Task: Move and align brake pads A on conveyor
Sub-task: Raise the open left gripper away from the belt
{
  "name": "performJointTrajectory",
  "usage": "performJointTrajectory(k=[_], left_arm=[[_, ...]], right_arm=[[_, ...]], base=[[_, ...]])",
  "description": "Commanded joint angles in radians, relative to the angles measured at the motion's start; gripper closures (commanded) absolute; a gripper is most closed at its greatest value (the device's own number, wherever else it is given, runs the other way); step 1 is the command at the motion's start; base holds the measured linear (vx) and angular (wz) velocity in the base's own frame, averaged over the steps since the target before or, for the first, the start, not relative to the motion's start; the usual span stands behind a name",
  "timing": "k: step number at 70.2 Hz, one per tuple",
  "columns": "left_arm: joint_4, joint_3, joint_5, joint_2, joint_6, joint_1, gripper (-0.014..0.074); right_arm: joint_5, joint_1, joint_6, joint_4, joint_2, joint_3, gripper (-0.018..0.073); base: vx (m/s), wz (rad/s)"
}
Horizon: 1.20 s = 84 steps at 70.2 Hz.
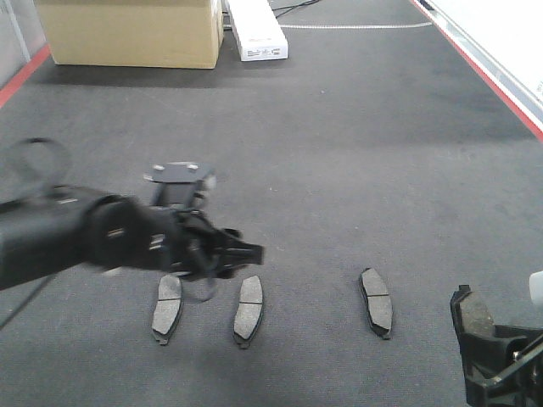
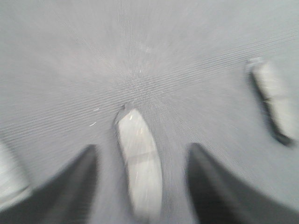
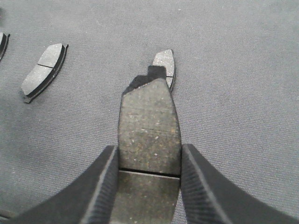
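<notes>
Three brake pads A lie on the dark conveyor (image 1: 339, 153) in a loose row: left (image 1: 167, 307), middle (image 1: 249, 310), right (image 1: 377, 302). My left gripper (image 1: 253, 253) hovers just above the left two. The blurred left wrist view shows the left gripper (image 2: 142, 148) open, with one pad (image 2: 140, 168) lying on the belt between and below its fingers, apart from both. Another pad (image 2: 273, 100) lies to its right. My right gripper (image 3: 148, 148) is shut on a fourth pad (image 3: 149, 126), held at the bottom right (image 1: 473, 312). That pad partly hides a lying pad (image 3: 166, 63).
A cardboard box (image 1: 131, 30) and a white carton (image 1: 257, 30) stand at the belt's far end. Red stripes run along the right edge (image 1: 492, 76) and the left edge (image 1: 21, 76). One more pad (image 3: 43, 72) lies left of the right gripper.
</notes>
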Motion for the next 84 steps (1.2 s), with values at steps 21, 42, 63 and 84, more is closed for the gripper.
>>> performJointTrajectory(k=[21, 42, 63, 84], left_arm=[[0.004, 0.324, -0.134, -0.492, 0.115, -0.005, 0.0604], [0.004, 0.581, -0.248, -0.850, 0.159, -0.005, 0.0604], [0.001, 0.692, -0.283, -1.045, 0.180, -0.005, 0.0603], [0.001, 0.692, -0.279, -1.045, 0.180, -0.005, 0.0603]], right_arm=[[-0.074, -0.001, -0.009, -0.007, -0.004, -0.030, 0.0560], [-0.074, -0.001, -0.009, -0.007, -0.004, -0.030, 0.0560], [-0.074, -0.001, -0.009, -0.007, -0.004, -0.030, 0.0560], [-0.075, -0.001, -0.009, -0.004, -0.004, -0.030, 0.0560]], base=[[0.00, 0.00], [0.00, 0.00], [0.00, 0.00], [0.00, 0.00]])
